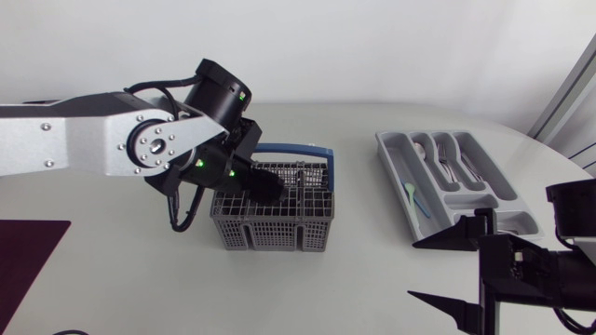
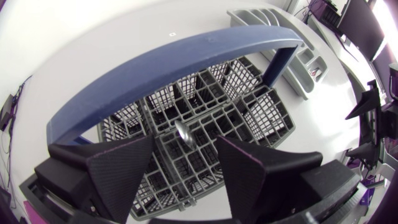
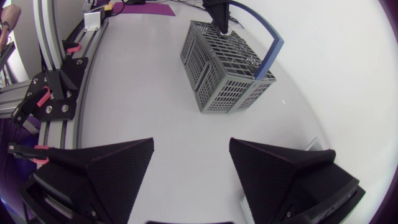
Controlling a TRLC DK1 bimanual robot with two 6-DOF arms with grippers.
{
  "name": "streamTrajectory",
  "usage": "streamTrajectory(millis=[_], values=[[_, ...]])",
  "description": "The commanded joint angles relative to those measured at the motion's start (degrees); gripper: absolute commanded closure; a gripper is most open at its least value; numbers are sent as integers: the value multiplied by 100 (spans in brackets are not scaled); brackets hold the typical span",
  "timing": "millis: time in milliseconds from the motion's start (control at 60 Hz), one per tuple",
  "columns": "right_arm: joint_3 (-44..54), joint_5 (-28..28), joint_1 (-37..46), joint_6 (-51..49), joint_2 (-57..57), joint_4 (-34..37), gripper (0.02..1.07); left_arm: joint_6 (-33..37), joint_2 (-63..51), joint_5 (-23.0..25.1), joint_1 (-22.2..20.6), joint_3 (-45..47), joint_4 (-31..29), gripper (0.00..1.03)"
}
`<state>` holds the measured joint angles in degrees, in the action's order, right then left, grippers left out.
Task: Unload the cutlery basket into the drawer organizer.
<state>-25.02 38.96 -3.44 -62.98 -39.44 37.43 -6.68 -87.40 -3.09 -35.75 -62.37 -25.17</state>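
The grey cutlery basket (image 1: 275, 223) with a blue handle (image 1: 296, 149) stands mid-table. My left gripper (image 1: 268, 182) hovers over its top, fingers open. In the left wrist view the gripper (image 2: 185, 175) straddles a shiny metal cutlery end (image 2: 185, 134) that sticks up from a basket cell (image 2: 205, 124); neither finger touches it. The grey drawer organizer (image 1: 396, 163) lies at the right with several spoons and forks (image 1: 452, 160) in it. My right gripper (image 1: 463, 272) rests open near the front right edge, far from the basket (image 3: 224, 68).
A dark purple mat (image 1: 28, 247) lies at the front left. A small pale blue utensil (image 1: 415, 197) sits in the organizer's long side compartment. Bare tabletop lies between the basket and the organizer (image 2: 280, 37).
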Motion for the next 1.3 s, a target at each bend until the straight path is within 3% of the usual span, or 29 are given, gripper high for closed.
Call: streamTrajectory(millis=[0,117,367,683,833,1283], values=[[155,-11,-51,84,51,-34,20,-211,-111,-7,-2,102,135,27],[199,-11,-51,58,59,-43,20,-246,-208,-7,-20,76,188,39],[234,-38,-51,23,86,-69,20,-290,-252,-7,-38,49,188,50],[295,-38,-60,31,68,-148,20,-290,-252,-7,-2,76,267,78],[295,-46,-69,23,77,-148,20,-290,-252,-7,-11,93,293,83],[331,-55,-139,31,77,-175,20,-273,-32,-7,-2,295,346,84]])
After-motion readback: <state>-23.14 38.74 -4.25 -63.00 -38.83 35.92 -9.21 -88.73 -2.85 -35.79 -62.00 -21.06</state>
